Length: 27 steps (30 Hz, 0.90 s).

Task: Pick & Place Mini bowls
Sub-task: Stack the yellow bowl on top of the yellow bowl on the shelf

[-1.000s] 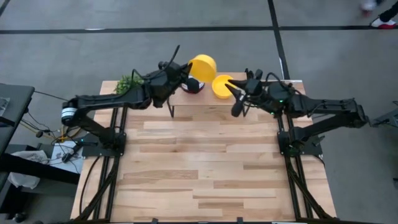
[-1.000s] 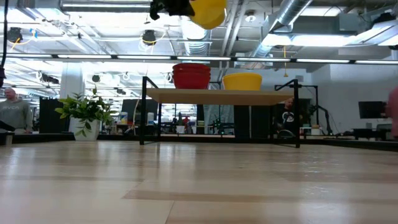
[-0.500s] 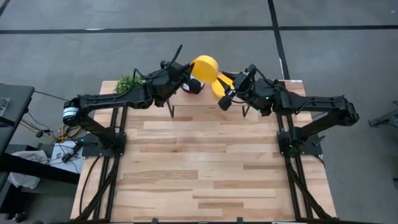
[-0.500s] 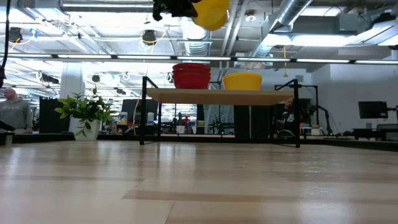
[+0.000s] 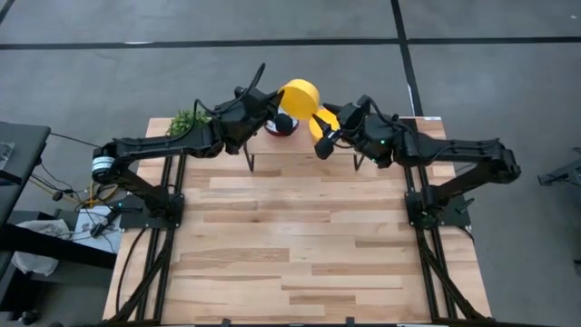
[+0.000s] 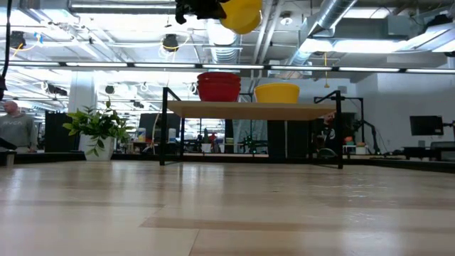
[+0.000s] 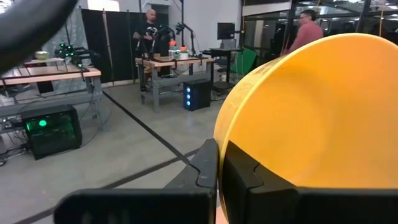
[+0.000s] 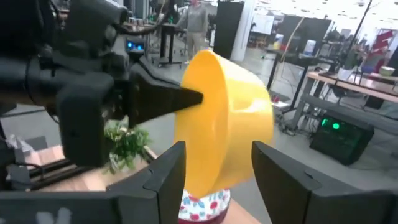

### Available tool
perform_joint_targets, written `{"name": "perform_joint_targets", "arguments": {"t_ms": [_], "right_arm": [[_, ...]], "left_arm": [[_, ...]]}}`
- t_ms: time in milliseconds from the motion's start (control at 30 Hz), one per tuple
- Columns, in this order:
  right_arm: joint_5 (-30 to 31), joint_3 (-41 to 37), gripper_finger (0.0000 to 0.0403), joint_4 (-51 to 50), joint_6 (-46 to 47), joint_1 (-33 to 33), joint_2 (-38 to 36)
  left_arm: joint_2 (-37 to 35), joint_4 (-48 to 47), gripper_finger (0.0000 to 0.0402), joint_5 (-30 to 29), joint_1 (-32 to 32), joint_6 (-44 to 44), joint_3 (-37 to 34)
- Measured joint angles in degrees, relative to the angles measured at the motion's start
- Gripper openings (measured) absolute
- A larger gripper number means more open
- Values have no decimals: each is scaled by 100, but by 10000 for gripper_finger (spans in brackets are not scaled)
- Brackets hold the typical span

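Observation:
My left gripper (image 5: pixel 283 109) is shut on a plain yellow mini bowl (image 5: pixel 300 95), held on its side high above the raised wooden shelf (image 6: pixel 249 109). My right gripper (image 8: pixel 219 149) is open and level. Its two fingers stand on either side of that bowl's outer wall (image 8: pixel 227 130) without visibly touching it. On the shelf, a stack of patterned mini bowls (image 6: pixel 218 87) rests on its base, and another yellow mini bowl (image 6: pixel 277 92) stands beside it. My left gripper pinches the yellow bowl's rim (image 7: pixel 217 140), one finger (image 7: pixel 239 180) inside the bowl and the other (image 7: pixel 205 171) outside. The fingers come in level from the table's left. The bowl is lifted clear of the shelf and tipped on its side.
A small green plant (image 5: pixel 189 120) stands at the table's far left, beside the shelf. The shelf's dark legs (image 6: pixel 165 128) stand on the far part of the wooden table (image 5: pixel 290 245). People and workbenches show in the room behind.
My right gripper has moved toward the table's left, up to the held yellow bowl, and its fingers have opened wider. My left gripper and the bowl have stayed almost still.

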Motion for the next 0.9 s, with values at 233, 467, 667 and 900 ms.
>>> {"name": "perform_joint_targets", "arguments": {"t_ms": [233, 467, 667, 900], "right_arm": [[243, 283, 172, -92, -1, -3, 316], [909, 728, 146, -670, -5, 0, 634], [1117, 864, 98, -829, -6, 0, 737], [1335, 863, 45, -885, -25, 0, 751]], "left_arm": [[-2, 17, 4, -2, -41, -2, 0], [-2, 13, 4, -7, -95, -2, 0], [-4, 4, 4, -78, -188, -1, 0], [-4, 0, 4, -94, -212, -25, -2]]}}
